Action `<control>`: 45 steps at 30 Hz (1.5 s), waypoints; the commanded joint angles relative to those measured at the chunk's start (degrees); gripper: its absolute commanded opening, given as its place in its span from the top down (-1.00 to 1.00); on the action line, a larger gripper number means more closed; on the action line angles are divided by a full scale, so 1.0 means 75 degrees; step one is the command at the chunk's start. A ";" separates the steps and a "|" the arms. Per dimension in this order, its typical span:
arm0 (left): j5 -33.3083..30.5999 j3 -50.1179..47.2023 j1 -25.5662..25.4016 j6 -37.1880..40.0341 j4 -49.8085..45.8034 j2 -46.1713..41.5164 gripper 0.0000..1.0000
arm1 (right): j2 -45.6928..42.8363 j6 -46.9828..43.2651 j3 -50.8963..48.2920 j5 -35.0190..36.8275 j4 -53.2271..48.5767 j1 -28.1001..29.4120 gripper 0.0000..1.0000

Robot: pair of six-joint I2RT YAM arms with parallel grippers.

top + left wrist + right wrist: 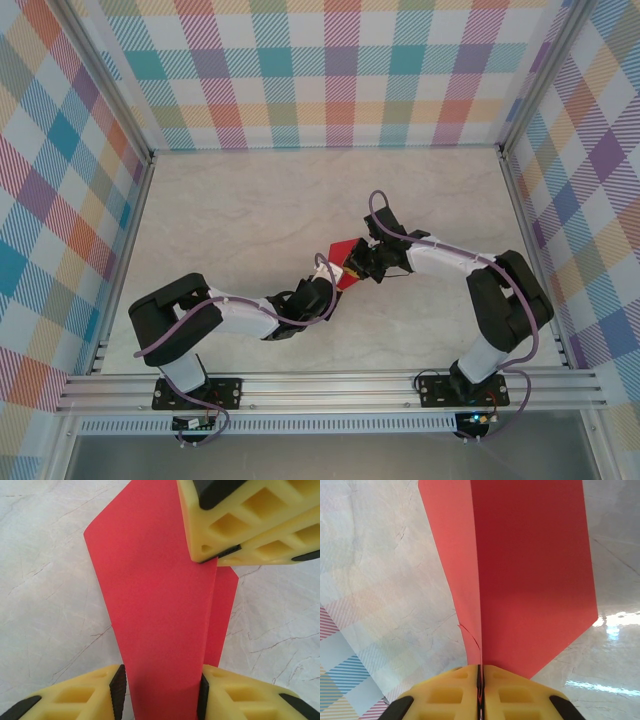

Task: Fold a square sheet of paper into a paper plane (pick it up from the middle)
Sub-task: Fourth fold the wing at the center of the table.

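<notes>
The square sheet of paper [344, 251] is red and folded into a long tapering shape, held just above the table's middle. My right gripper [480, 672] is shut on its centre crease, with two red layers [530, 570] spreading away from the pinch. In the left wrist view the folded paper [160, 605] runs between the pads of my left gripper [162, 695], whose jaws stand apart on either side of it. The right gripper's yellow fingers [240, 520] pinch the paper's far end. From above, both grippers meet at the paper, left [335, 285] and right [362, 266].
The pale marble tabletop [230, 210] is walled by checked panels at the back and sides. An aluminium rail [330, 385] with both arm bases runs along the near edge. A short curved slit marks the paper's edge [465, 630] near my right fingers.
</notes>
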 commanded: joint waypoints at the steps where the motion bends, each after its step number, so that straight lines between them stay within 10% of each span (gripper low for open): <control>1: -0.0180 0.0118 -0.0073 0.0145 0.0073 -0.0162 0.13 | 0.0093 -0.0138 0.0139 -0.0142 -0.0146 -0.0033 0.81; 15: -0.0249 0.0150 -0.0072 0.0175 0.0272 -0.0221 -0.03 | 0.0176 -0.0173 0.0151 -0.0136 -0.0216 -0.0031 0.81; 25: -0.0087 0.0232 -0.0079 -0.0088 0.0230 -0.0163 0.45 | 0.0176 -0.0179 0.0151 -0.0201 -0.0182 -0.0034 0.79; 45: 0.1896 -0.0192 0.0771 -0.2508 0.0000 -0.0332 0.76 | -0.1395 -0.1594 -0.0738 0.0058 0.0601 -0.0417 -0.01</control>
